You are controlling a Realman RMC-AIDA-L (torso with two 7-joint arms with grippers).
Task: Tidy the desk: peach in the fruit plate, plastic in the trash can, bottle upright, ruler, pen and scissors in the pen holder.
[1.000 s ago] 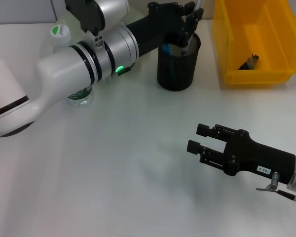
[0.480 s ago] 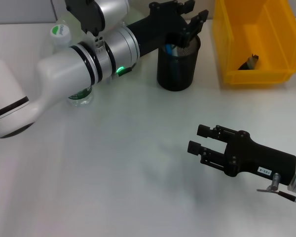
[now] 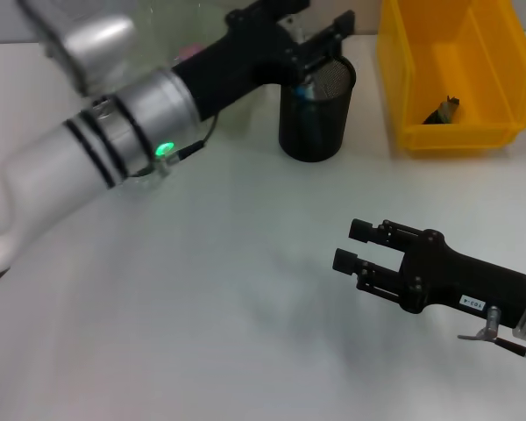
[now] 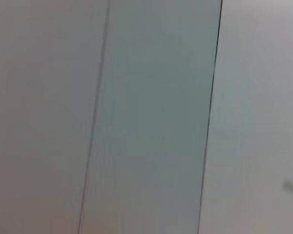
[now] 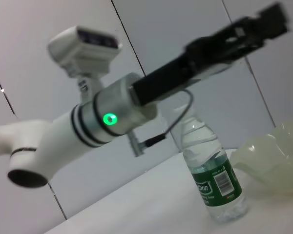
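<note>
White surface bears a mesh pen holder [image 3: 316,110]; left hand [image 3: 311,39], fingers spread and empty, hovers directly above its rim.

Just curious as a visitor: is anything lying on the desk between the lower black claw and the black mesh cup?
Nothing: in the head view, only bare white desk lies between the right claw and the pen holder.

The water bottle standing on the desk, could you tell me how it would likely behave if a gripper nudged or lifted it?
The bottle stands upright, tall and narrow, so a push near the cap would probably tip it. It looks more than half full, so likely weighty and less easily shoved. Its clear thin plastic wall may flex and slip under a firm squeeze.
</note>
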